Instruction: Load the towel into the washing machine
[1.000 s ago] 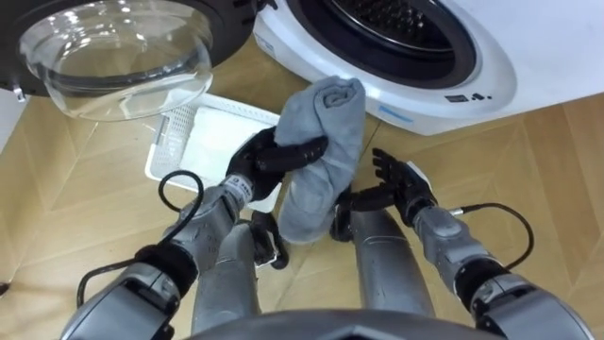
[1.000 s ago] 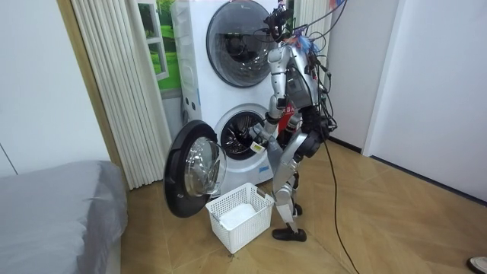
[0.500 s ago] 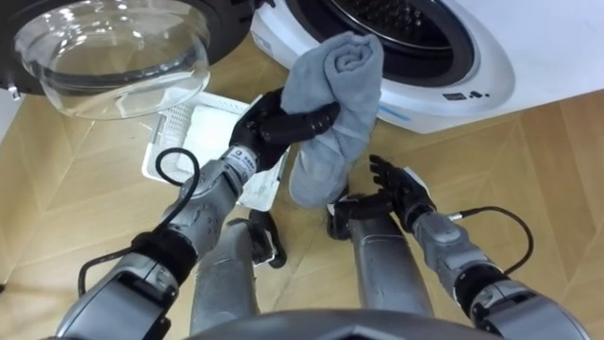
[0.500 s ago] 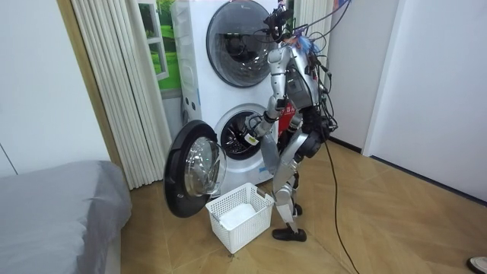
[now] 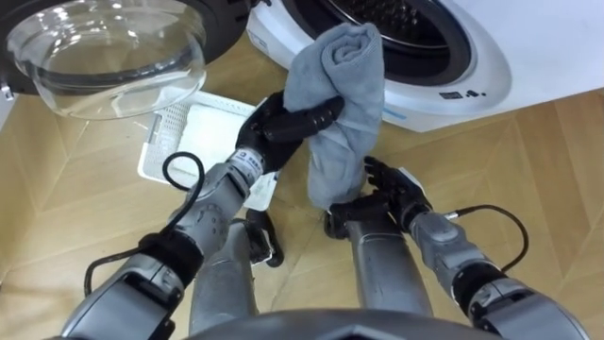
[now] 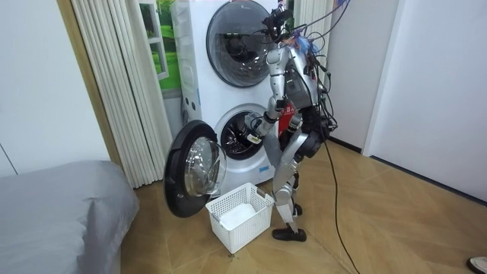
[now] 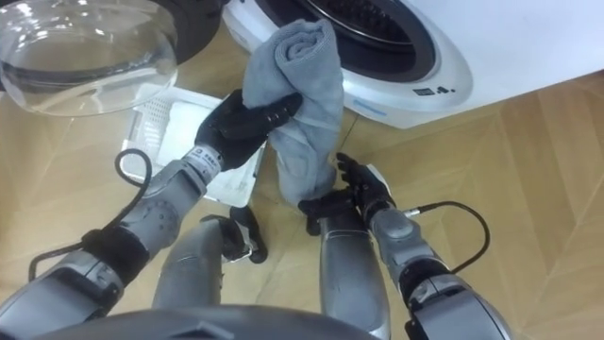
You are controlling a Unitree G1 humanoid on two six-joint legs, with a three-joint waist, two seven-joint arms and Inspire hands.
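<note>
A grey towel hangs bunched from my left hand, whose fingers are curled round its upper part. The towel's top is level with the lower rim of the washing machine's open drum. In the right eye view the towel and left hand appear the same way. My right hand is low at the right, fingers relaxed and empty, just beside the towel's hanging end. In the room view I stand before the lower washing machine, left hand raised toward its opening.
The machine's round glass door stands swung open at the upper left. A white laundry basket sits on the wooden floor below it. In the room view a grey bed is at the left and curtains hang behind the door.
My left hand has lifted the towel higher and further toward the drum opening. The right hand has barely moved.
</note>
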